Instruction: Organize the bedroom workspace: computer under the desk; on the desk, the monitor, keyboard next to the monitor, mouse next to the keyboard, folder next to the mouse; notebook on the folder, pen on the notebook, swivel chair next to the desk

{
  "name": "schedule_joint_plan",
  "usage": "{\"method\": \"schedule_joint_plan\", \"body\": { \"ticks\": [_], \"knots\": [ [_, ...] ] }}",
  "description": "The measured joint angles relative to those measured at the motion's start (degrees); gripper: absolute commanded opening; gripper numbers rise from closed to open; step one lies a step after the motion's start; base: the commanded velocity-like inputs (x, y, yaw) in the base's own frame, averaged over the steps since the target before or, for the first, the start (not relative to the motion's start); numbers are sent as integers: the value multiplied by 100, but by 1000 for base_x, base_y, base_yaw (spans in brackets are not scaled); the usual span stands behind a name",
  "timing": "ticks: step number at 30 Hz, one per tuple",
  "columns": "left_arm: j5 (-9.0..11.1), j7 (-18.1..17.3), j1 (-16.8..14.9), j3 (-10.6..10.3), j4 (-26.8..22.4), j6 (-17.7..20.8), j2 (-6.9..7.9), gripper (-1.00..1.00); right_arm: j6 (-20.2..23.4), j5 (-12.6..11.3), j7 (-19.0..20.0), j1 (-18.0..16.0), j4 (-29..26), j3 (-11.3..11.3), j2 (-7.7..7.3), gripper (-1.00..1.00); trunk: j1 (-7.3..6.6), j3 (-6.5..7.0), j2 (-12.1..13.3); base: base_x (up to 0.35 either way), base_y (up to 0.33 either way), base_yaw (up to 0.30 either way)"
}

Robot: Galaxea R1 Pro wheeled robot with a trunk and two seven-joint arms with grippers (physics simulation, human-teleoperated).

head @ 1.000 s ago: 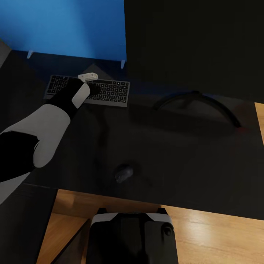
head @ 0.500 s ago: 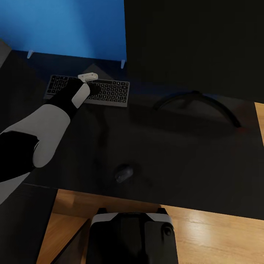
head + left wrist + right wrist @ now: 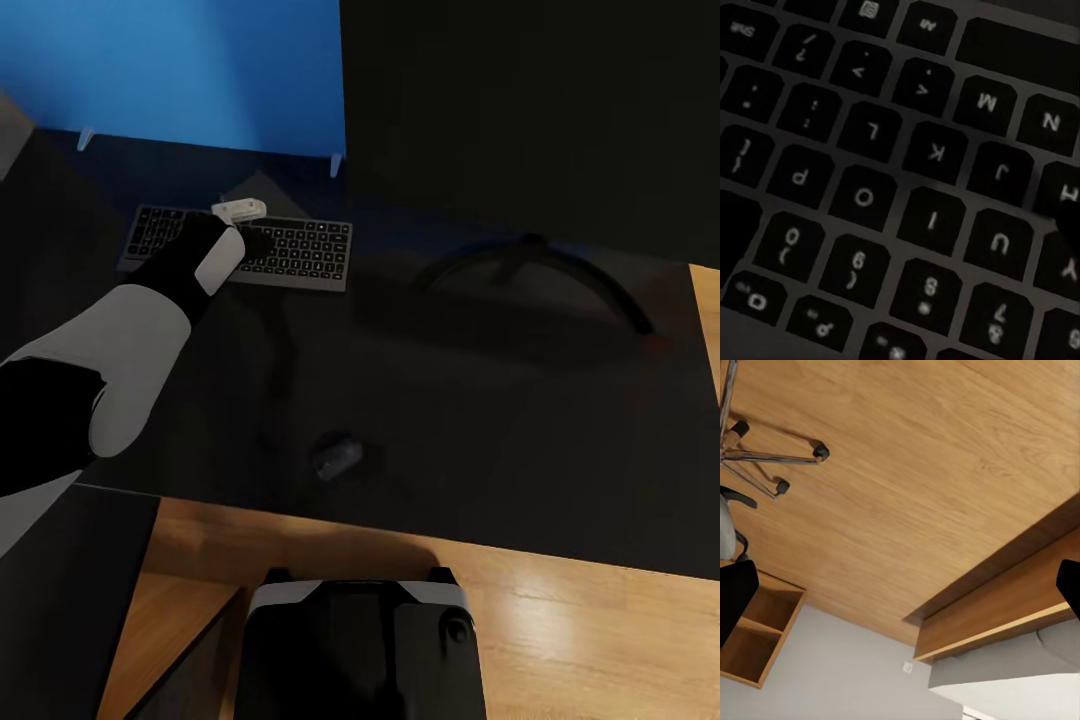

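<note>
**Left arm over the keyboard, right wrist camera on the floor**

From the head view we see the left gripper point(image 3: 250, 235) down on the middle of the keyboard point(image 3: 300, 252), which it holds over the desk point(image 3: 480, 420) just in front of the bright blue back panel point(image 3: 200, 70). The arm's black wrist covers the fingers, so we cannot tell how far they stand apart. The left wrist view adds what the head camera cannot give: the black keys point(image 3: 866, 199) seen from very close, their pale letters legible, with a dark blurred shape at one edge that we cannot identify.

The monitor point(image 3: 530, 120) stands on the desk beside the keyboard, its curved arc stand point(image 3: 535, 265) resting on the black top. The mouse point(image 3: 337, 458) sits near the front edge of the desk, well apart from the keyboard and hardly lighter than the surface.

The right wrist view looks elsewhere: wood floor point(image 3: 930, 480), the chrome star base and black casters of the swivel chair point(image 3: 765, 454), a wooden shelf unit point(image 3: 757, 634) and a grey wall. Dark finger tips point(image 3: 735, 600) show at opposite edges of that picture, wide apart, with nothing between them.

Wood floor point(image 3: 600, 640) also shows below the desk's front edge in the head view.
</note>
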Motion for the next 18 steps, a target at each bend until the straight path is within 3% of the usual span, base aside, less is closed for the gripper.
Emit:
{"method": "schedule_joint_plan", "body": {
  "ticks": [18],
  "knots": [
    [16,-4,2,21,1,-8,10,100,0,-5,0,0,0,-1,0,100,3,0,1,-142,0,0]
  ]
}}
